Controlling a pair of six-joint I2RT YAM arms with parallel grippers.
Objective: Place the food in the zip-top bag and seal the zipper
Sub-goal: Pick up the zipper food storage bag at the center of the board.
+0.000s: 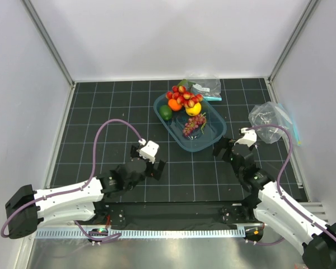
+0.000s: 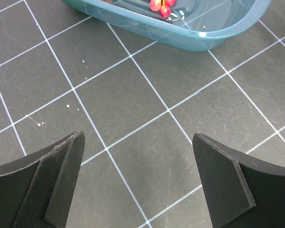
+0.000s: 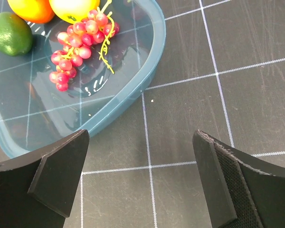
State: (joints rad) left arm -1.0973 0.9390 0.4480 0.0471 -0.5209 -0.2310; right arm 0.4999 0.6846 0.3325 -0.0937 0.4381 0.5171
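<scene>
While both grippers hang spread and empty, the food sits in the teal tub.
Left gripper and right gripper flank its near end; the zip-top bag lies further right.

My teal translucent tub sat slantwise on the black mat with its white grid, toward the far side and right of the middle. A crumpled clear bag with a teal strip lay well apart from the tub, by the mat's right edge. White walls closed in three sides.
</scene>
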